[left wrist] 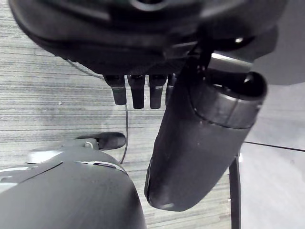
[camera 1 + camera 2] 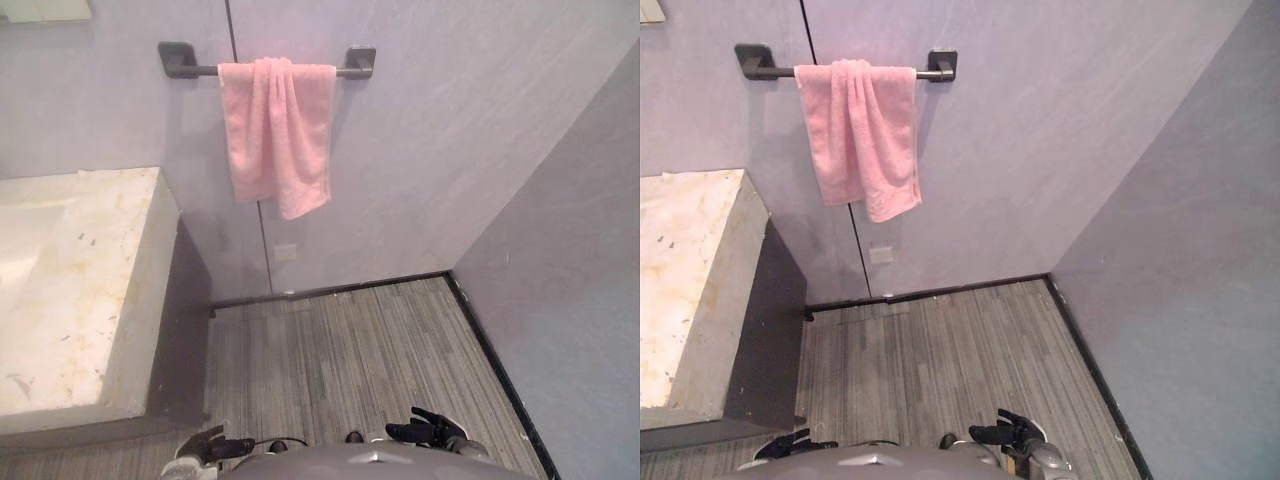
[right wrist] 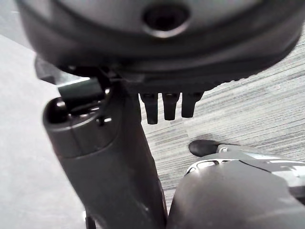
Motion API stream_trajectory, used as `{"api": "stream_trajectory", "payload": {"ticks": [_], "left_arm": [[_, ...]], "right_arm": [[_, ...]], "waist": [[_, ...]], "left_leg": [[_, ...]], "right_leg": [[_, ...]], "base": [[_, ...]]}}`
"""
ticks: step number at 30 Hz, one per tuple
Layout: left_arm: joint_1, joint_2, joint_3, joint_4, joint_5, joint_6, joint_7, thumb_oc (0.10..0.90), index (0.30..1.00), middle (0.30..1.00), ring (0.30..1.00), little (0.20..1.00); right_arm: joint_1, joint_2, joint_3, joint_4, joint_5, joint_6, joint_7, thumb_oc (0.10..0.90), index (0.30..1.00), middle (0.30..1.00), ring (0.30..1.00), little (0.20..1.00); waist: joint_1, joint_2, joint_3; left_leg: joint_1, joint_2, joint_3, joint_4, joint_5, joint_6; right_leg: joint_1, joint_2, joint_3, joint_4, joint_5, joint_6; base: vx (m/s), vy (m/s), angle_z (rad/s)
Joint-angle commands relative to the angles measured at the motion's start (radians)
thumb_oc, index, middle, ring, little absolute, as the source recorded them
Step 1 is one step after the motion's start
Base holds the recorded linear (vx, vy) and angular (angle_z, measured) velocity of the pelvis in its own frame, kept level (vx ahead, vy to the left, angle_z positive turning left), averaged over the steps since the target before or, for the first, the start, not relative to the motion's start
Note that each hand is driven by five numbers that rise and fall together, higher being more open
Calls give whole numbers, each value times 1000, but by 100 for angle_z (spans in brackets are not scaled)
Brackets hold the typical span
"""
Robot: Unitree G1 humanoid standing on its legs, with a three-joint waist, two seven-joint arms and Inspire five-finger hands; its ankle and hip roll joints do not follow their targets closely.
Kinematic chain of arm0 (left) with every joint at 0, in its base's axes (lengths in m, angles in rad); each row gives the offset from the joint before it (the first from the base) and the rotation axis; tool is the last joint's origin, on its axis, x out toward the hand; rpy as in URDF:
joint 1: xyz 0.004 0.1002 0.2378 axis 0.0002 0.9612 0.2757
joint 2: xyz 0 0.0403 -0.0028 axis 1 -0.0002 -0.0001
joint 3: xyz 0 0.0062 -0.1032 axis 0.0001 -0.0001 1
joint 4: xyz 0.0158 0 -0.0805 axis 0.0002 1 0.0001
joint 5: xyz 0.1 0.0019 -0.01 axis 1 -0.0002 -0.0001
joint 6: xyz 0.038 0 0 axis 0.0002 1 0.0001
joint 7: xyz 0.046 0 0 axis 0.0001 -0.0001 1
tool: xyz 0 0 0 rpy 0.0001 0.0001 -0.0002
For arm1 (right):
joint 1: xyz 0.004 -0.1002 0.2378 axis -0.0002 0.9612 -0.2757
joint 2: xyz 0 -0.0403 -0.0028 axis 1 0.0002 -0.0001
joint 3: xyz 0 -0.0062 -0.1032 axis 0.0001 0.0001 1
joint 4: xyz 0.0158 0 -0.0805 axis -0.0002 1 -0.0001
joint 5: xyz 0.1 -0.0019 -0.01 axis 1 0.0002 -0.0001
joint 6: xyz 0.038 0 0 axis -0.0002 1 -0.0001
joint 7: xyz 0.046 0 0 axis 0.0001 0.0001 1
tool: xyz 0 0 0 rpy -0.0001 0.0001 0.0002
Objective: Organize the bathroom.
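A pink towel [image 2: 278,135] hangs bunched and uneven over a dark towel bar [image 2: 180,62] on the far wall, one side drooping lower than the other. Both hands are low at the view's bottom edge, far from the towel. My left hand [image 2: 215,445] is open, its fingers [image 1: 138,93] straight over the floor with nothing in them. My right hand [image 2: 430,432] is also open and holds nothing, its fingers [image 3: 164,107] straight above the striped floor.
A pale stone counter [image 2: 70,290] with a dark base juts out on the left. A grey wall [image 2: 580,300] closes the right side, with a black skirting along its foot. A small white outlet [image 2: 285,252] sits low on the far wall. Striped grey floor [image 2: 350,350] lies between.
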Motion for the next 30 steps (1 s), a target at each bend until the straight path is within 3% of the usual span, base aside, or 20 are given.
{"api": "stream_trajectory", "payload": {"ticks": [1, 10, 18, 24, 28, 30], "left_arm": [[-58, -8, -37, 24, 44, 2, -7, 800, 900, 900, 900, 900], [-56, -18, -29, 30, -2, -3, -45, 800, 900, 900, 900, 900], [-52, -17, -35, 31, -4, -23, -100, 800, 900, 900, 900, 900], [-56, -5, -27, -3, -63, -84, -99, 800, 900, 900, 900, 900], [-73, 32, -31, -99, -67, -120, -68, 800, 900, 900, 900, 900], [-106, 86, -15, -214, -91, -106, -27, 800, 900, 900, 900, 900]], "right_arm": [[-41, -27, 13, 30, 8, -7, -12, 800, 900, 900, 900, 900], [-47, -24, 21, 27, 16, -7, -10, 800, 900, 900, 900, 900], [-49, -29, 13, 25, 11, -47, 11, 800, 900, 900, 900, 900], [-45, -37, 19, -29, 47, -145, 30, 800, 900, 900, 900, 900], [-61, -77, 25, -193, 64, -173, 15, 800, 900, 900, 900, 900], [-70, -121, 9, -381, 57, -184, -10, 800, 900, 900, 900, 900]], "waist": [[8, 59, 11], [10, 57, 12], [7, 62, 7], [-3, 66, -1], [-20, 82, 3], [-47, 109, 19]], "left_leg": [[10, -9, 66, 15, -63, -15], [7, -10, 62, 19, -64, -17], [12, -11, 67, 18, -69, -15], [16, -13, 72, 24, -73, -13], [23, -5, 90, 28, -75, -1], [28, 14, 116, 31, -81, 15]], "right_leg": [[-14, 13, -30, 85, -127, 84], [-18, 14, -23, 93, -128, 83], [-12, 13, -21, 87, -129, 82], [-14, 11, -8, 103, -134, 84], [-47, 8, 8, 192, -164, 91], [-150, -13, 34, 401, -152, 110]], "base": [[0, 0, 0], [0, 0, 0], [4, 3, 0], [42, 38, -4], [26, 73, -9], [0, 123, -20]]}}
